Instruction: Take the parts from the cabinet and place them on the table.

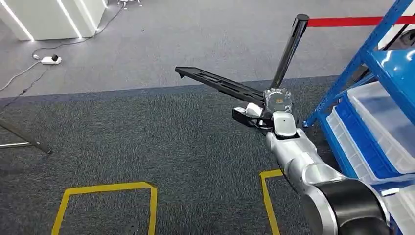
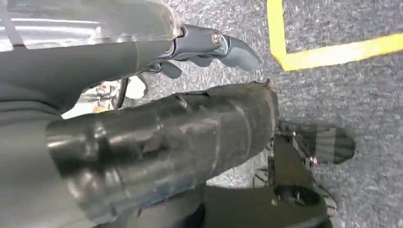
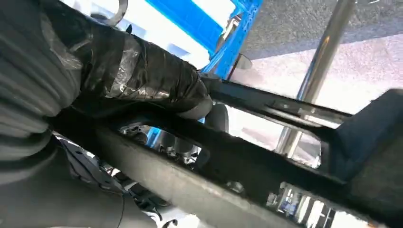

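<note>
A long flat black part (image 1: 220,84) with slots juts out to the left over the carpet, and my right hand (image 1: 262,115) holds it at its near end. In the right wrist view my taped thumb (image 3: 157,85) presses on the part's black bar (image 3: 266,104), with darker fingers (image 3: 176,145) curled under it. The blue cabinet (image 1: 352,73) stands just right of that hand, with clear bins (image 1: 381,112) on its shelves. My left hand (image 2: 199,95) hangs over the floor holding nothing, its thumb and fingers (image 2: 233,50) apart.
A black stanchion post (image 1: 288,49) with a red belt (image 1: 352,21) stands right behind the held part. Yellow tape outlines (image 1: 105,188) mark the dark carpet. A white power strip (image 1: 51,59) and cable lie far left, and a metal leg (image 1: 24,137) crosses the left edge.
</note>
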